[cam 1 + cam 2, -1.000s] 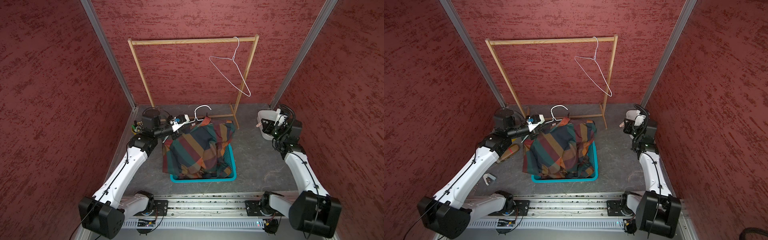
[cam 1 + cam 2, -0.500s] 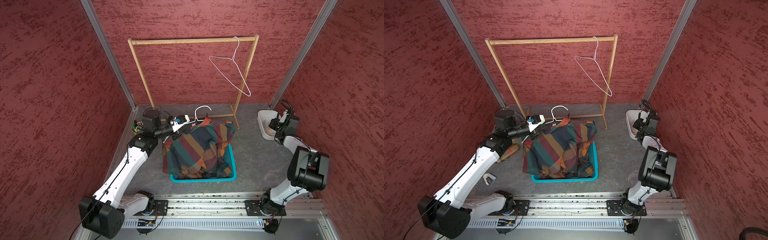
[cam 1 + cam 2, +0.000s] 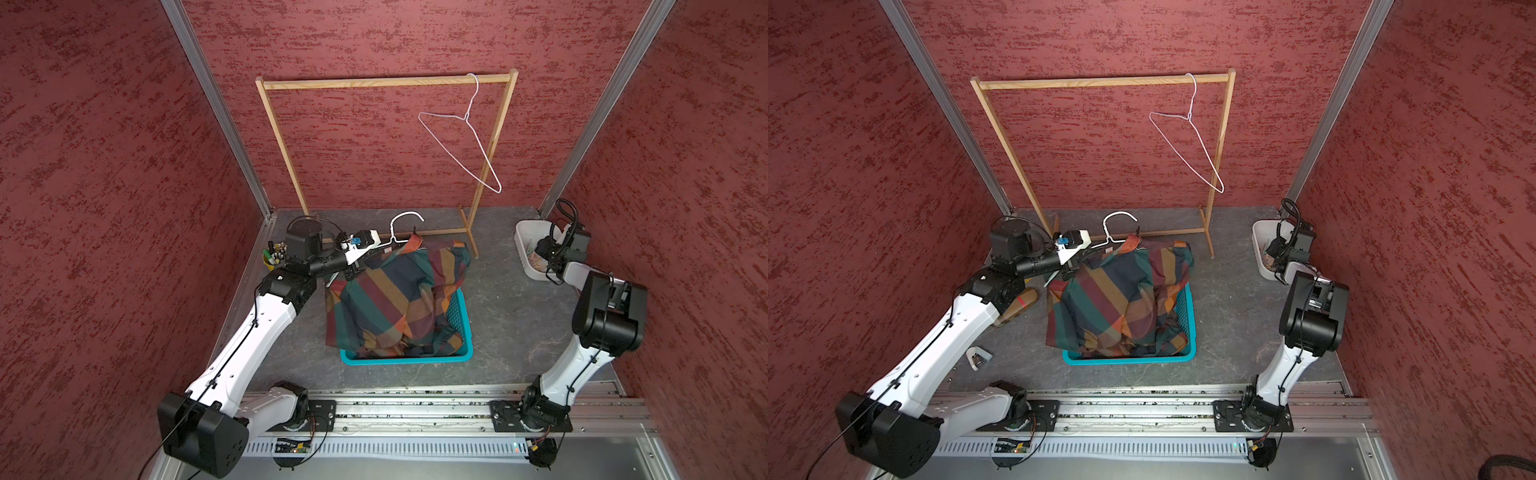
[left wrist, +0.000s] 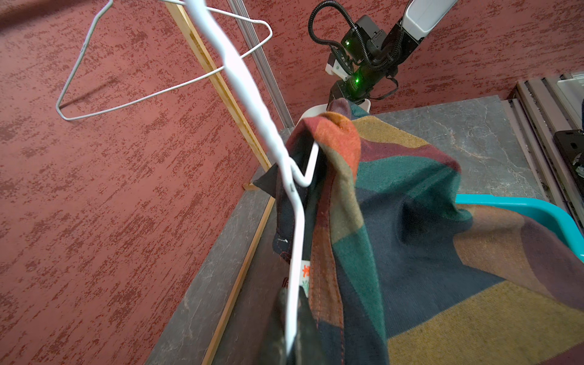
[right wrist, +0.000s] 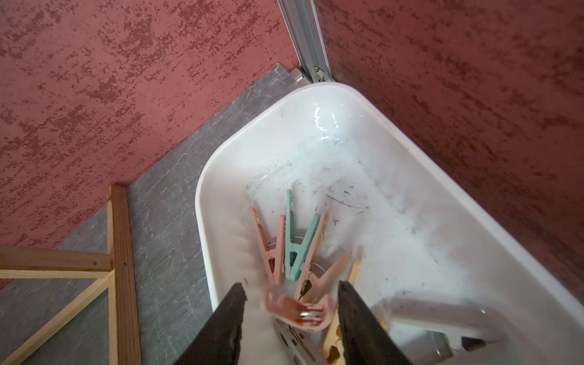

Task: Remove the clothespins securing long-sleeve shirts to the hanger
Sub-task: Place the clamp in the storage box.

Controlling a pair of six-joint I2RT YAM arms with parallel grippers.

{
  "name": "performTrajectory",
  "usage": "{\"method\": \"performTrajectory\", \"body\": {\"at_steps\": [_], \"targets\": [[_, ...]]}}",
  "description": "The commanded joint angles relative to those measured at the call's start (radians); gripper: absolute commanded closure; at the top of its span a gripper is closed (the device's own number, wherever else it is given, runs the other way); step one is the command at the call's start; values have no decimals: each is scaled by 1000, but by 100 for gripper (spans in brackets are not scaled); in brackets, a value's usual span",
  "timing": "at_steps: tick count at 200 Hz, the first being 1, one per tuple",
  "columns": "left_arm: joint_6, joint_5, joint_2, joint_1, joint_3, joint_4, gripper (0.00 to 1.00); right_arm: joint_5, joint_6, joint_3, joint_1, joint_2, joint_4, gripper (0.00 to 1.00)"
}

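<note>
One more clothespin (image 5: 297, 311) off the list! The right claw (image 5: 292, 286), nearly closed a second ago, now stands spread above the white tub (image 5: 316, 91), and the pink peg tumbles, blurred, toward the other clothespins (image 5: 292, 243) inside. Across the tabletop (image 3: 519, 316), the left claw (image 4: 289, 331) stays pressed together on the wire hanger (image 4: 298, 221), its shirt (image 3: 395, 299) trailing into the teal basket (image 3: 463, 316). Another peg hunt likely follows.

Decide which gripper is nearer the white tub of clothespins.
Right. The right gripper hangs open over the white tub; the left gripper is far off, gripping the hanger.
</note>
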Motion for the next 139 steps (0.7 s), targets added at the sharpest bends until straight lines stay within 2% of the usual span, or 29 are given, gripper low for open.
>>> {"method": "performTrajectory", "body": {"at_steps": [1,18,47,67,102,122,139], "targets": [[2,-4,-14,-6,7,28,100,3,18,-30,-6,-63,51,49],[2,-4,-11,-6,8,28,100,-34,18,-64,-4,-137,84,49],[6,-6,-4,-1,10,26,100,-203,12,-206,39,-341,185,48],[6,16,5,6,23,9,100,-346,-50,-294,135,-494,199,48],[11,44,18,19,41,-16,100,-469,-197,-390,331,-744,127,43],[11,52,30,19,50,-28,100,-601,-278,-415,414,-853,72,42],[12,54,40,18,57,-38,100,-645,-356,-410,492,-924,-11,40]]}}
